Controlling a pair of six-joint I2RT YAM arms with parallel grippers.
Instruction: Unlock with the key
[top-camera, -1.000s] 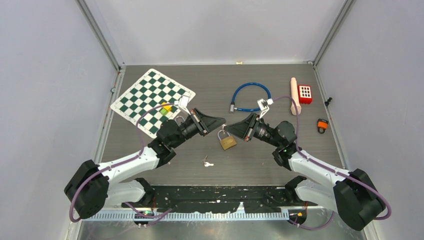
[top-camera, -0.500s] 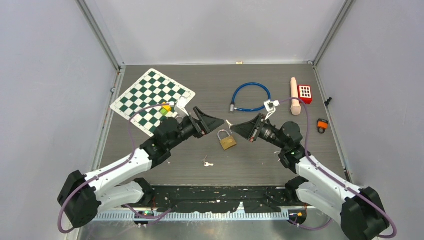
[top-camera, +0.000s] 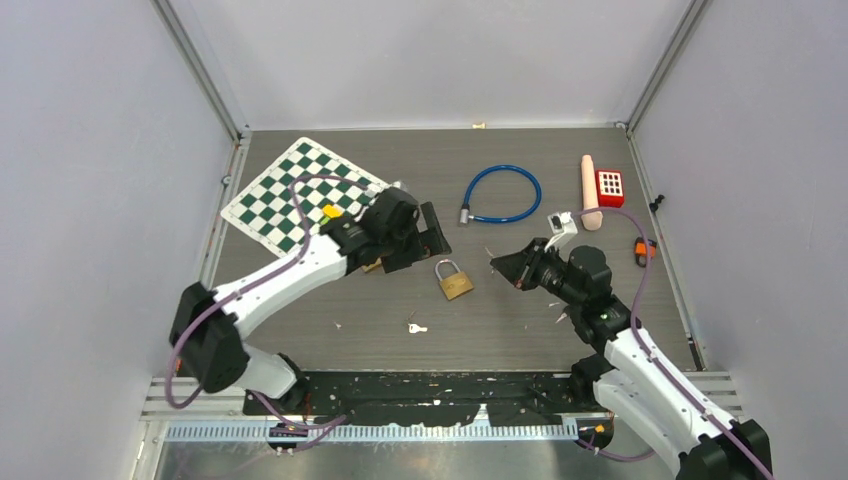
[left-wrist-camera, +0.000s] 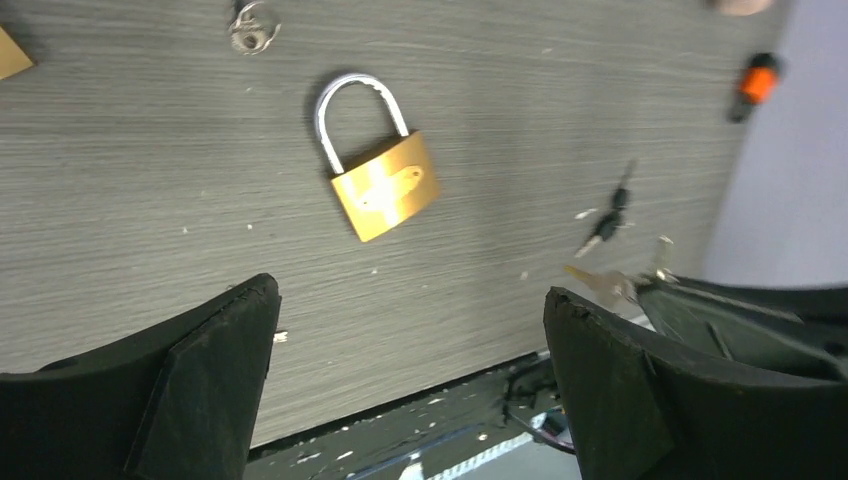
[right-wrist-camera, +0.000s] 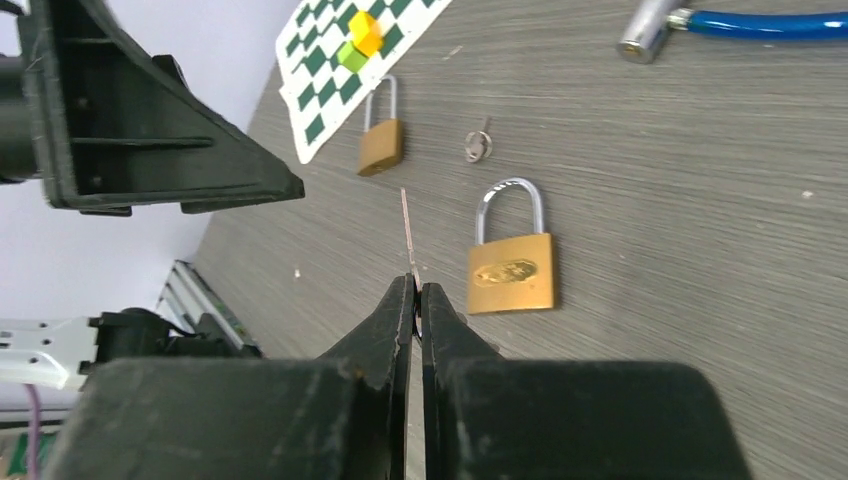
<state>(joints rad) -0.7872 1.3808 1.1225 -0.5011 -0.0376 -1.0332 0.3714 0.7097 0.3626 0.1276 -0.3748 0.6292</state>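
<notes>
A brass padlock (top-camera: 455, 281) (left-wrist-camera: 381, 187) (right-wrist-camera: 512, 270) lies flat in the middle of the table, its shackle closed. My right gripper (top-camera: 507, 263) (right-wrist-camera: 416, 287) hovers just right of it, shut on a thin key (right-wrist-camera: 407, 232) whose blade sticks out past the fingertips towards the lock. My left gripper (top-camera: 425, 240) (left-wrist-camera: 410, 297) hangs above and left of the padlock, jaws wide open with nothing between them. The left wrist view also catches the key's tip (left-wrist-camera: 596, 283) at the right gripper.
A second brass padlock (right-wrist-camera: 382, 140) and a small key ring (right-wrist-camera: 478, 146) lie near the chessboard (top-camera: 300, 190), which carries yellow and green cubes (right-wrist-camera: 362, 38). Loose keys (top-camera: 415, 327) lie near the front. A blue cable lock (top-camera: 502, 194), a red keypad block (top-camera: 609, 186) and an orange item (top-camera: 645, 250) sit right.
My left gripper has opened, letting go of the key, and swung back to the left. My right gripper, shut on the key, has drawn back to the right.
</notes>
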